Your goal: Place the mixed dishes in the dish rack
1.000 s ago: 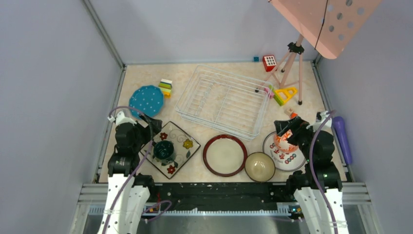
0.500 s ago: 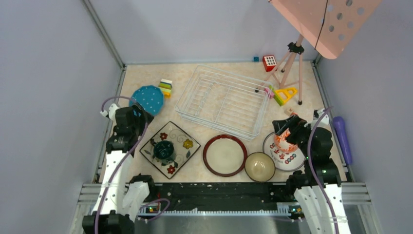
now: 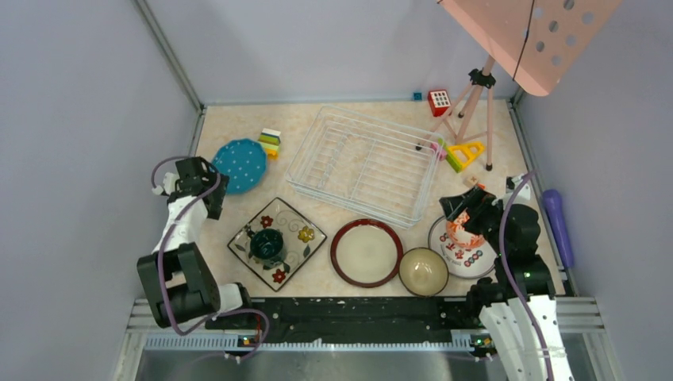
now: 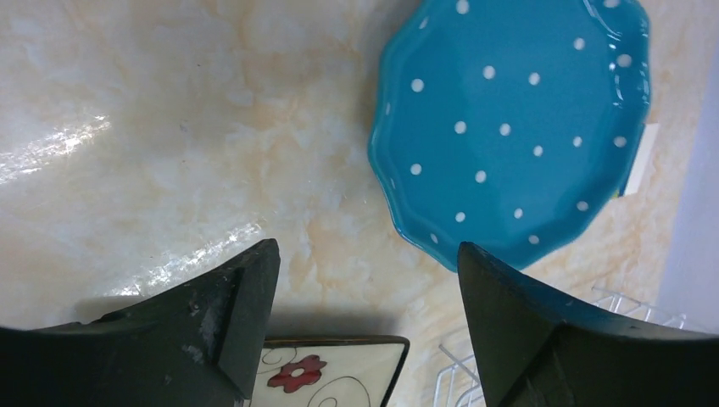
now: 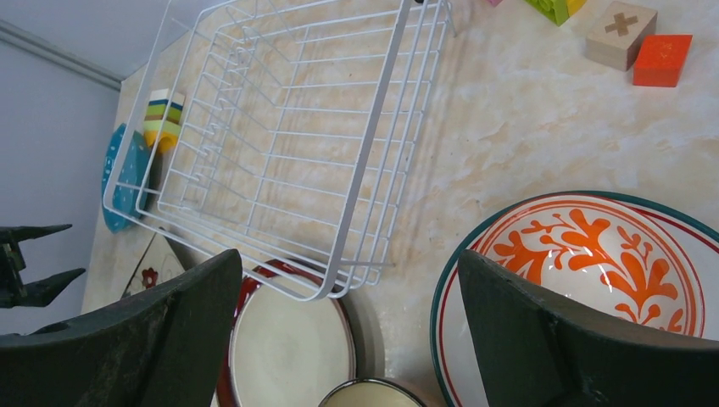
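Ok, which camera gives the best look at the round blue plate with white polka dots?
The left wrist view: the round blue polka-dot plate fills its upper right, scalloped rim and dots sharp. The top external view shows it small; the right wrist view catches only a sliver behind the white wire dish rack.

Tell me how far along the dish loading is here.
Done: nothing; the rack is empty. In hand: nothing gripped; the left jaws stand open near the blue plate, the right jaws open by the red-and-white bowl. Left: all seven pieces, including the mug on the square plate, the brown-rimmed plate, the tan bowl and the white plate under the bowl.
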Robot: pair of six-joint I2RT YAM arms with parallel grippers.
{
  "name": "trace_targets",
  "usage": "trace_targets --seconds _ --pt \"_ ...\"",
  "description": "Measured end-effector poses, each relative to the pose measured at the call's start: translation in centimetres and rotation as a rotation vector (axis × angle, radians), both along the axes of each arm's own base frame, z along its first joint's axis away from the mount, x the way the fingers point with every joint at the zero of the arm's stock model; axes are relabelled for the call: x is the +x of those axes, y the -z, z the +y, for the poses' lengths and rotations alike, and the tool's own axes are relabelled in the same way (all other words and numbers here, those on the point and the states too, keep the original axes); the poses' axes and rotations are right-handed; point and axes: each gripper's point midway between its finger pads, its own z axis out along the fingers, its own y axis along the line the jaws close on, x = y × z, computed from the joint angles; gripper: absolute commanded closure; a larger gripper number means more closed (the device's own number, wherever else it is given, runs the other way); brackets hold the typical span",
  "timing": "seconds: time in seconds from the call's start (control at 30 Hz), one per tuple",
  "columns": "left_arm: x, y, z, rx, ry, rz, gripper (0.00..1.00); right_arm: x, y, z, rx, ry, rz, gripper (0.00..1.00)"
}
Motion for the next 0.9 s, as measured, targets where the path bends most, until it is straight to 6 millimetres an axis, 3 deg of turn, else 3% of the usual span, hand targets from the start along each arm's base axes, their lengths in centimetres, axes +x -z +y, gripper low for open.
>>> trace_targets --seconds 0.2,0.47,0.7,0.9 --pt "1.0 2.8 0.4 -0.092 -0.047 0.045 0.23 0.0 0.0 0.2 0.003 -0.009 0.000 0.04" --pt "4.7 4.1 -0.6 -0.230 0.007 0.038 0.29 0.0 0.0 0.2 0.003 -0.010 0.000 0.05" --pt "5.1 6.1 -1.5 -0.315 0.001 0.069 0.33 -0.1 0.0 0.3 0.006 -0.016 0.000 0.05" --pt "5.3 6.6 -1.7 -0.357 -0.037 0.070 0.67 0.0 0.0 0.3 0.008 -0.018 0.002 0.05"
